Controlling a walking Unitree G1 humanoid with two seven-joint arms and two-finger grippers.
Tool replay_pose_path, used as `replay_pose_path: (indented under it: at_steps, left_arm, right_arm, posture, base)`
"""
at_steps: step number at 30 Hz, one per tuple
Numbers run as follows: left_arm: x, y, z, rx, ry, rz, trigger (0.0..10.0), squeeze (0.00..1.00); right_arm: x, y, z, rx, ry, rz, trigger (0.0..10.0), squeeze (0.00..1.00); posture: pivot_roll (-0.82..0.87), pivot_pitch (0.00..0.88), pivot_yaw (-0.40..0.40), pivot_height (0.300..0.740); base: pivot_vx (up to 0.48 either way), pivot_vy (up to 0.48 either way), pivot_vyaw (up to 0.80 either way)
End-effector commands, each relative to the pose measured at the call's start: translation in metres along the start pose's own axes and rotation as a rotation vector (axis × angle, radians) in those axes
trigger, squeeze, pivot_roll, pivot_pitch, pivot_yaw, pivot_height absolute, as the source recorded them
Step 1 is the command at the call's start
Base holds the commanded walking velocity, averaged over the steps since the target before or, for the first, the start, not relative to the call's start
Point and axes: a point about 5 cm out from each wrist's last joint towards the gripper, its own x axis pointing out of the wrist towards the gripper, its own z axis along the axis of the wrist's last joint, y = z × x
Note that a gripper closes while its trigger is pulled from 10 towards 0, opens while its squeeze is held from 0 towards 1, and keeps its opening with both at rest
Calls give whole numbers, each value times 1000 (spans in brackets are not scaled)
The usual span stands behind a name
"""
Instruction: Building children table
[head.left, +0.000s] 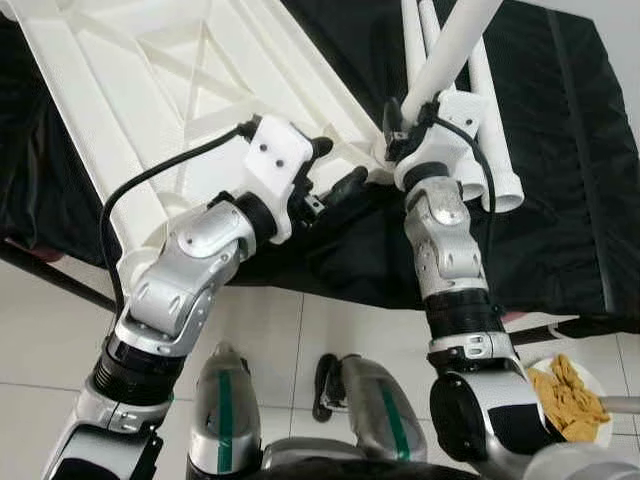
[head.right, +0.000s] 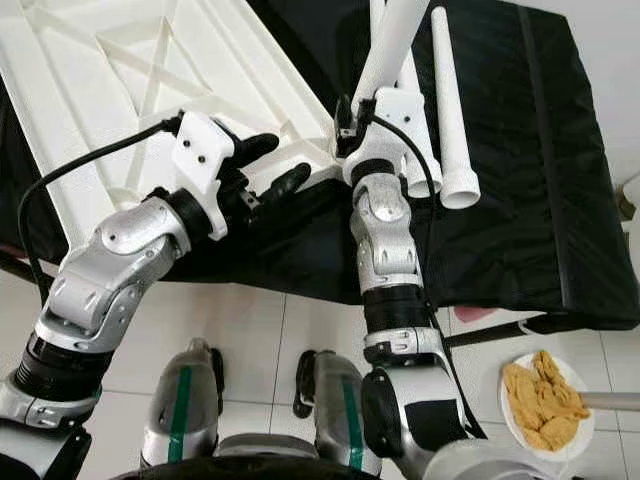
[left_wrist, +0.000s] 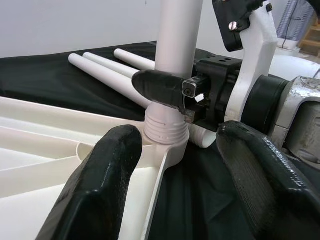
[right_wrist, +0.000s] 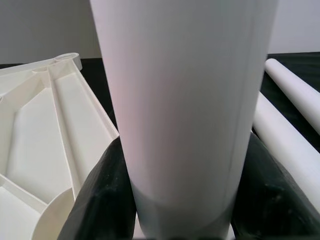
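Note:
The white tabletop (head.left: 150, 90) lies upside down on a black cloth, ribs facing up. A white leg (head.left: 450, 50) stands tilted in its near corner socket (left_wrist: 166, 131), threaded end at the socket mouth. My right gripper (head.left: 398, 122) is shut on that leg just above the socket; the leg (right_wrist: 185, 100) sits between both black fingers. My left gripper (head.left: 340, 168) is open just short of the same corner, one finger (left_wrist: 95, 185) over the tabletop, the other over the cloth, touching nothing. Three spare legs (head.right: 450, 110) lie beyond the corner.
The black cloth (head.left: 560, 200) covers the work surface to the right. A yellow cloth on a round white base sits on the tiled floor at lower right. A dark bar (head.left: 50, 275) runs along the surface's left front edge. My own legs stand below.

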Motion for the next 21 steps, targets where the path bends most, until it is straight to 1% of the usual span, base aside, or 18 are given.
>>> replay_pose_path:
  at_steps: [1,6,7,9,10,13,14,15,18,19,20,21]
  left_arm:
    - [1,-5,-1,-8,8,-36,10000,0]
    - [1,-5,-1,-9,6,-37,10000,0]
    - [1,-5,-1,-8,7,-38,10000,0]
    - [1,-5,-1,-8,7,-38,10000,0]
    - [2,-5,-1,-7,7,-39,10000,0]
    - [2,-5,-1,-7,6,-40,10000,0]
    - [2,-4,0,-7,6,-40,10000,0]
    - [2,-4,0,-7,6,-40,10000,0]
    - [2,-4,0,-7,6,-41,10000,0]
    - [2,-4,0,-7,6,-41,10000,0]
    - [2,-4,0,-7,6,-40,10000,0]
    - [2,-4,0,-7,6,-40,10000,0]
  right_arm:
    - [-2,-6,-5,10,34,-30,10000,0]
    - [-3,-8,-3,6,34,-40,10000,0]
    - [-5,-9,-1,5,27,-41,10000,851]
    - [-5,-9,-1,5,24,-38,10000,851]
    - [-5,-10,1,1,14,-24,10000,1000]
    - [-5,-9,2,-5,11,-20,10000,1000]
    - [-4,-16,5,-11,5,-14,10000,1000]
    - [-4,-16,5,-11,5,-14,10000,1000]
    - [-2,-24,8,-14,-3,16,10000,1000]
    - [-2,-24,8,-14,-3,16,10000,1000]
    - [0,-28,9,-17,-5,48,10000,1000]
    - [0,-28,9,-17,-5,48,10000,1000]
  posture:
    - [108,66,-93,740]
    - [105,64,-91,740]
    - [104,65,-90,740]
    - [104,65,-90,740]
    - [102,66,-89,740]
    - [102,66,-89,740]
    - [101,66,-89,740]
    - [101,66,-89,740]
    - [101,67,-88,740]
    - [101,67,-88,740]
    - [103,67,-89,740]
    - [103,67,-89,740]
  base:
    - [0,0,0]
    - [0,0,0]
    - [0,0,0]
    - [0,0,0]
    - [0,0,0]
    - [0,0,0]
    - [0,0,0]
    - [0,0,0]
    - [0,0,0]
    - [0,0,0]
    - [0,0,0]
    - [0,0,0]
